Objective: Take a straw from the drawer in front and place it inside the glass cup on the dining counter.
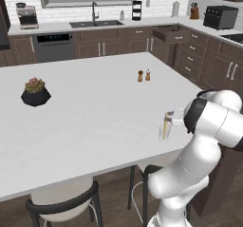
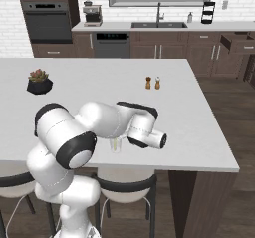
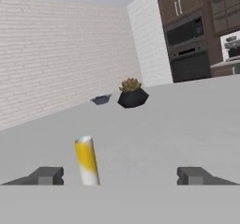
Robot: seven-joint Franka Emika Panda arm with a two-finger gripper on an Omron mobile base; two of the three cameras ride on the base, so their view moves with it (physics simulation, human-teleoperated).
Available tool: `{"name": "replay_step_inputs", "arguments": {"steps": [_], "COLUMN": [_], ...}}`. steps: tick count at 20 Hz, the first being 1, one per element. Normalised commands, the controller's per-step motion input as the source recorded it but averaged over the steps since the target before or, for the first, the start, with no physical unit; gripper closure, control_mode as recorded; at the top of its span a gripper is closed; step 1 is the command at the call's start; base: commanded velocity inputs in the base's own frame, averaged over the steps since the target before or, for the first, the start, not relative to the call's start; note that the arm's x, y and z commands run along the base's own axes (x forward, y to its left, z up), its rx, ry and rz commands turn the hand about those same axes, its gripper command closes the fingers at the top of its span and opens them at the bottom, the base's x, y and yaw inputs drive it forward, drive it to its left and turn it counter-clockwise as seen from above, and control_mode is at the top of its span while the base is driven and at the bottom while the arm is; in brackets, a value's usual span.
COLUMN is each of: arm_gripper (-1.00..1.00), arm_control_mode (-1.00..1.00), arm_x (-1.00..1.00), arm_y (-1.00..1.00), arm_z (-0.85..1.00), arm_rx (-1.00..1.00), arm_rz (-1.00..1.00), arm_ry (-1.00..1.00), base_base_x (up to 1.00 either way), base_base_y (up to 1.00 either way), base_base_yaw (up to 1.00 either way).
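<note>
The straw (image 3: pixel 87 160) is seen in the hand view standing nearly upright between the two fingertips (image 3: pixel 47 175) of the gripper (image 3: pixel 121 176), nearer the left one and touching neither. The gripper is spread wide and nothing is held. In the left base view the straw (image 1: pixel 165 126) is seated in the cup (image 1: pixel 164 131), which stands near the near edge of the surface (image 1: pixel 95 107), toward its right corner. The straw is kept upright by the cup wall, so no grip appears to be needed; the placing step is judged complete.

The hand is held level at the cup, with the fingertips on either side of the straw, so that a straight retreat is possible without tipping the cup. In the right base view the cup (image 2: pixel 115 145) is partly hidden by the forearm.

The drawer (image 1: pixel 172 33) is left pulled out at the far right. The shakers (image 1: pixel 144 75) stand close together toward the far side, and a potted plant (image 1: pixel 35 92) sits toward the left edge.
</note>
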Motion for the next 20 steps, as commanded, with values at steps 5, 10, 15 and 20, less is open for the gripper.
{"name": "replay_step_inputs", "arguments": {"steps": [5,10,15,20], "arm_gripper": [-1.00,-1.00,-1.00,-1.00], "arm_control_mode": [-1.00,-1.00,-1.00,-1.00], "arm_x": [-0.25,-0.59,-0.93,-1.00], "arm_y": [-0.23,-0.32,-0.11,0.05], "arm_z": [0.36,0.52,0.73,0.90], "arm_rx": [-0.01,-0.03,-0.08,-0.20], "arm_rz": [-0.01,-0.02,0.00,0.00], "arm_ry": [0.00,0.00,0.00,-0.03], "base_base_x": [0.00,0.00,0.00,0.00], "base_base_y": [0.00,0.00,0.00,0.00], "base_base_yaw": [0.00,0.00,0.00,0.00]}}
